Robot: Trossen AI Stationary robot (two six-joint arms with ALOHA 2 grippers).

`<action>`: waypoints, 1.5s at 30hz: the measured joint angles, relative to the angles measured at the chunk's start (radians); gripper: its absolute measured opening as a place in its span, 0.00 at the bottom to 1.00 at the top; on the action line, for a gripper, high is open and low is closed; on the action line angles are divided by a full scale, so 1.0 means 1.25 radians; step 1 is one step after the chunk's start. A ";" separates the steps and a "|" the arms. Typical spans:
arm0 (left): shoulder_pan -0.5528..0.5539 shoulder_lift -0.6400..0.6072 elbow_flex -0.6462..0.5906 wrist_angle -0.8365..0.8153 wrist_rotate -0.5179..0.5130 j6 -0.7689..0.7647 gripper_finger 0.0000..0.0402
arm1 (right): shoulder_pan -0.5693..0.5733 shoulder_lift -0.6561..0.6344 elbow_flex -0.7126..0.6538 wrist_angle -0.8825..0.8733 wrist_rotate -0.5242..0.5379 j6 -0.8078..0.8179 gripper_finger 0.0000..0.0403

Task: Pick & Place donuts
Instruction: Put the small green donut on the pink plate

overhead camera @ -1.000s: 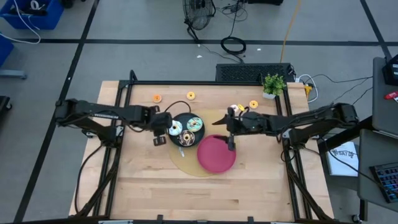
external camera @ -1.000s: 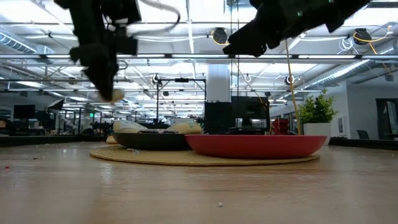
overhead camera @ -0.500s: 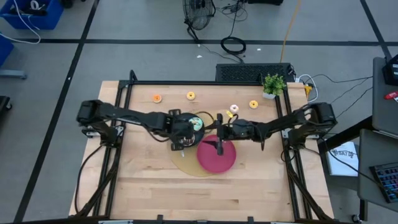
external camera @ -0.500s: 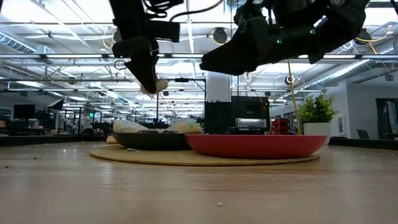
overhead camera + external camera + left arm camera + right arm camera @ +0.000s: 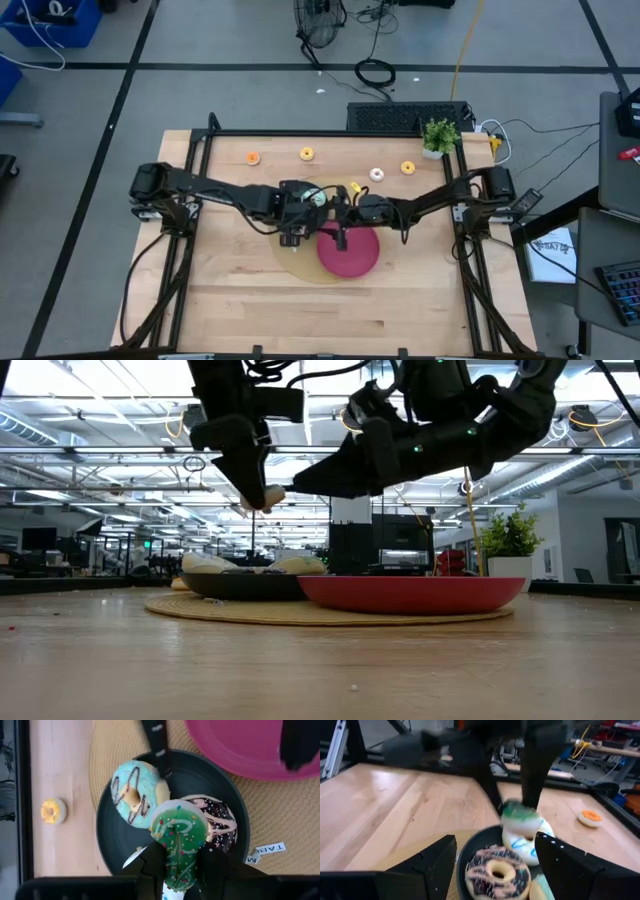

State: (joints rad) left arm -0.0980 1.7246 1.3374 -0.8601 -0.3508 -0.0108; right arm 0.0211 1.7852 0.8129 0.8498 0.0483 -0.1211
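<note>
My left gripper (image 5: 293, 222) hangs over the black plate (image 5: 105, 820), shut on a green-frosted sprinkled donut (image 5: 177, 837). On the plate lie a teal donut (image 5: 135, 795), a brown donut with pink drizzle (image 5: 220, 822) and a pale one, mostly hidden. My right gripper (image 5: 340, 238) is open above the seam between the black plate and the red plate (image 5: 358, 255), facing the held donut (image 5: 520, 817). Several small donuts rest on the far table: orange (image 5: 252, 157), yellow (image 5: 306, 153), pink (image 5: 377, 174), orange (image 5: 407, 167). My left gripper pinches the green donut between its two fingers (image 5: 150, 865), one on each side of the ring's rim (image 5: 192, 860). The fingers come from above, pointing down. The donut is lifted clear, hanging at the fingertips (image 5: 262, 495) above the black plate, green face up.
Both plates sit on a round woven mat (image 5: 300, 265) at the table's middle. A potted plant (image 5: 438, 137) stands at the far right corner. The two arms meet close together over the plates. Bare wood lies along the near half of the table.
My left gripper carried the green donut from beside the black plate's left rim rightward to above the plate. My right gripper moved a little way leftward above the red plate, toward the black plate and the left gripper.
</note>
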 joint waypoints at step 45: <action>-0.028 0.001 0.000 0.049 0.065 0.025 0.22 | -0.028 0.100 0.100 -0.037 -0.083 -0.033 0.64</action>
State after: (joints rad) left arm -0.1326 1.7256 1.3369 -0.7991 -0.2699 0.0205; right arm -0.0143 1.9099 0.9382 0.8036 -0.0552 -0.1628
